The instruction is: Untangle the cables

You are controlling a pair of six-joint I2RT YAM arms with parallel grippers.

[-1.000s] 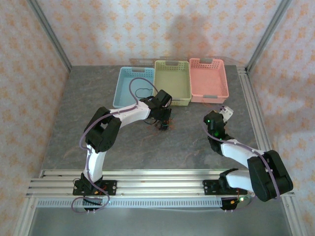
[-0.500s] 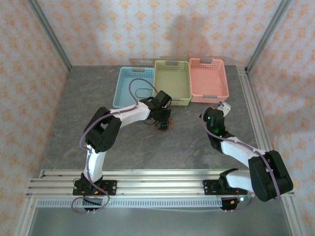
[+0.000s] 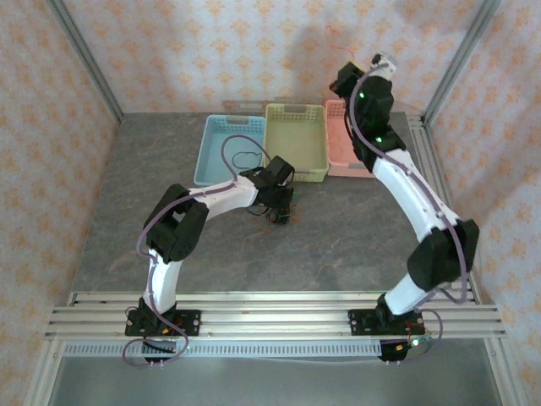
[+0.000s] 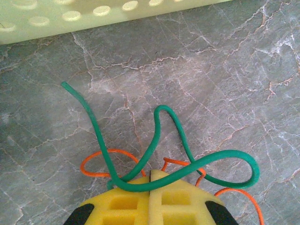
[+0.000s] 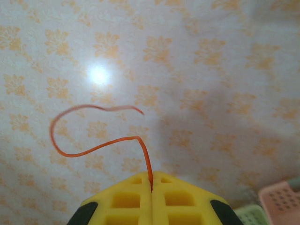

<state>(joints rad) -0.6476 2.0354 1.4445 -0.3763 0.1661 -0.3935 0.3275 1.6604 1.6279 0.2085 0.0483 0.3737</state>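
1. Pinching the orange cable (image 5: 93,145), jaws closed, our right gripper (image 5: 151,180) hangs high above the table's (image 3: 211,262) far edge, and the wire curls leftward from it.
2. Our left gripper (image 4: 150,180), clamped on the green cable (image 4: 159,126), sits low mid-table beside the green basket (image 4: 93,14) — nearer the orange loops (image 4: 93,161) underneath.

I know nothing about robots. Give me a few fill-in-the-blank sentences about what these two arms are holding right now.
The left gripper is shut on a looping cable coloured ____. The right gripper, high up before the wallpaper, pinches a thin wire coloured ____. The baskets at the far edge of the table number ____.
Missing words: green; orange; three.
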